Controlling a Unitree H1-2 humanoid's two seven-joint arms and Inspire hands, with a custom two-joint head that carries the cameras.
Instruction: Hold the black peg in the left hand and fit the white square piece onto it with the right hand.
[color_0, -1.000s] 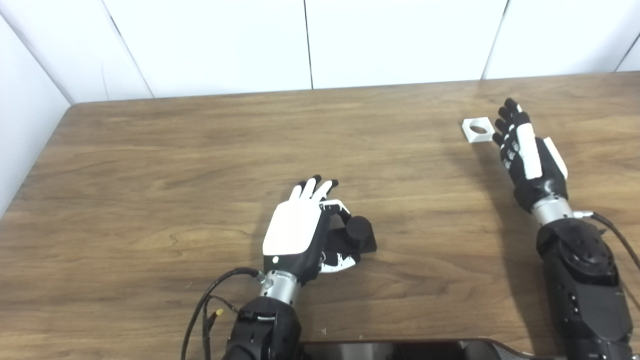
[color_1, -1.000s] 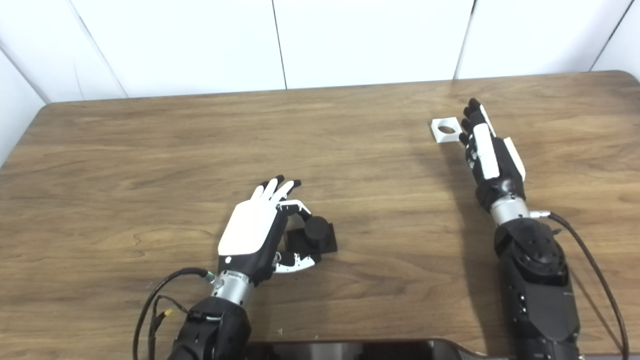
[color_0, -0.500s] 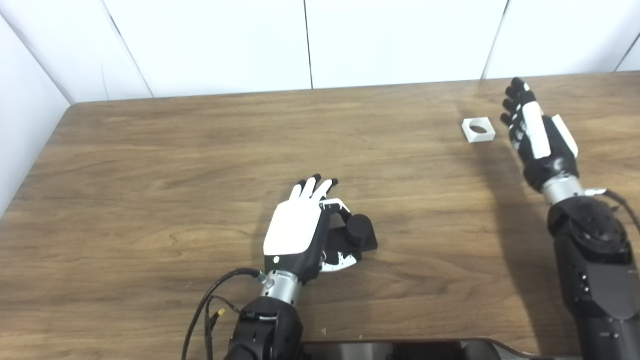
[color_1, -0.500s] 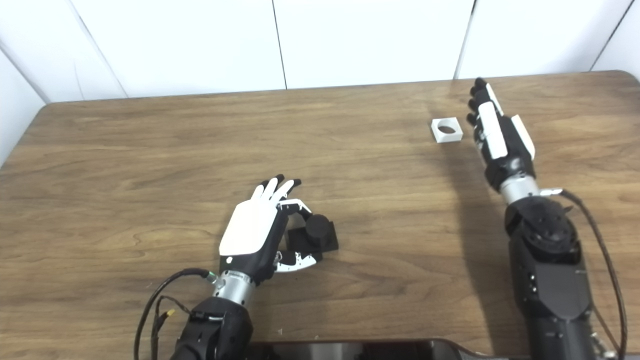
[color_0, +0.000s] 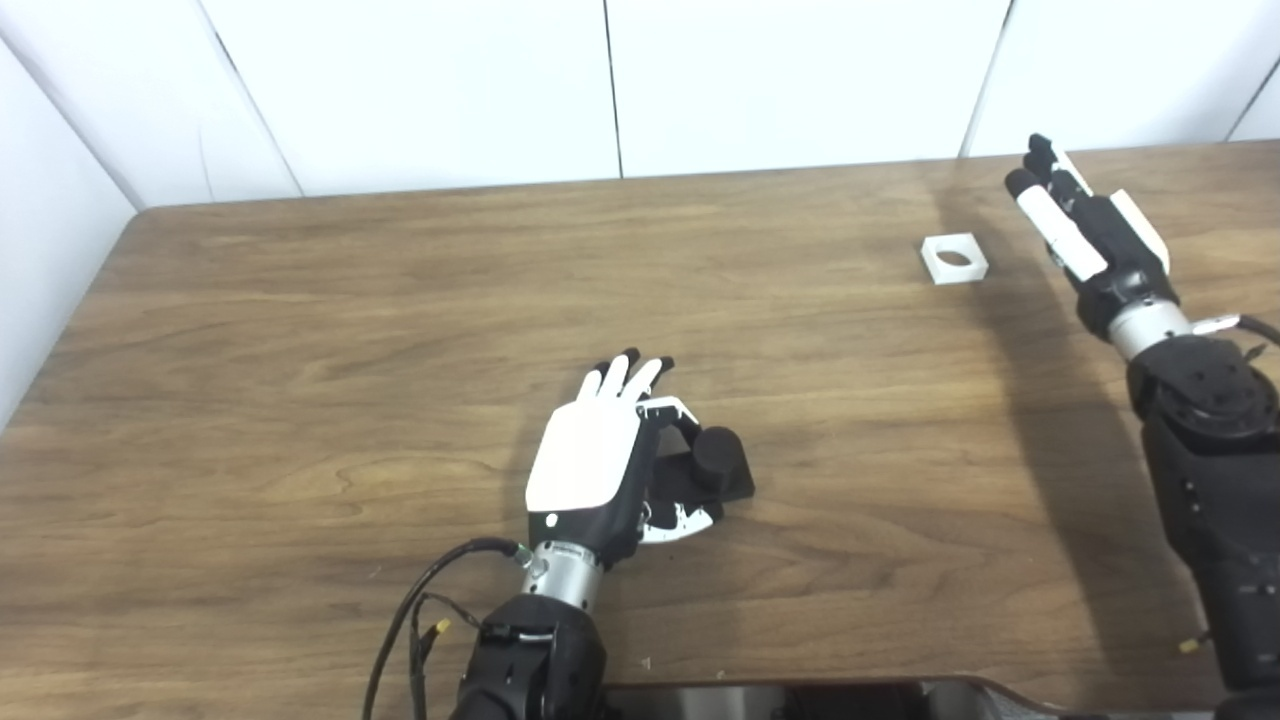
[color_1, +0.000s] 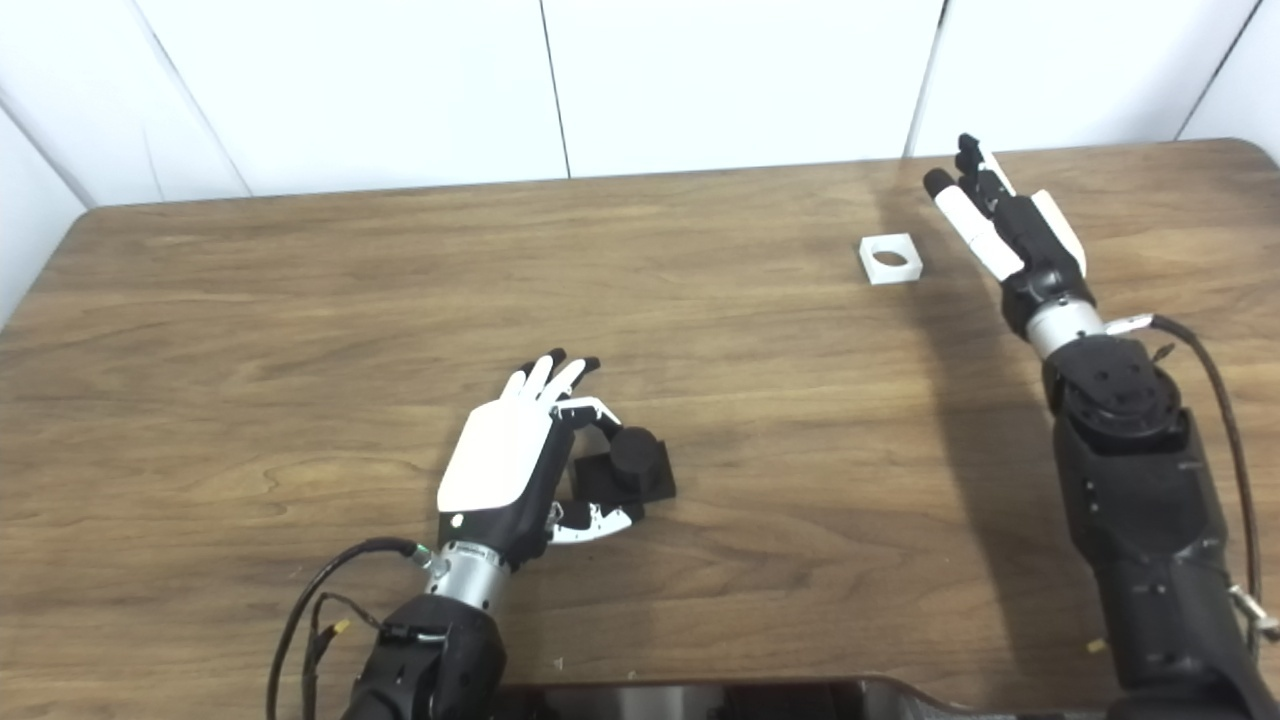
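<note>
The black peg (color_0: 717, 462), a short cylinder on a square black base, stands on the table near the front centre. My left hand (color_0: 595, 465) lies just left of it, palm down and fingers stretched forward. Its thumb and one curled finger reach around the base, but the peg still rests on the wood. The white square piece (color_0: 954, 259), with a round hole, lies flat at the far right. My right hand (color_0: 1085, 235) hovers open to the right of it, fingers pointing away toward the wall, clear of the piece.
The wooden table (color_0: 350, 330) runs to white walls at the back and left. A dark rounded edge (color_0: 800, 695) shows at the bottom of the picture. A black cable (color_0: 420, 600) loops beside my left forearm.
My right hand has moved away from the white piece's right edge, going farther back and to the right. The left hand, the peg and the white piece have stayed put.
</note>
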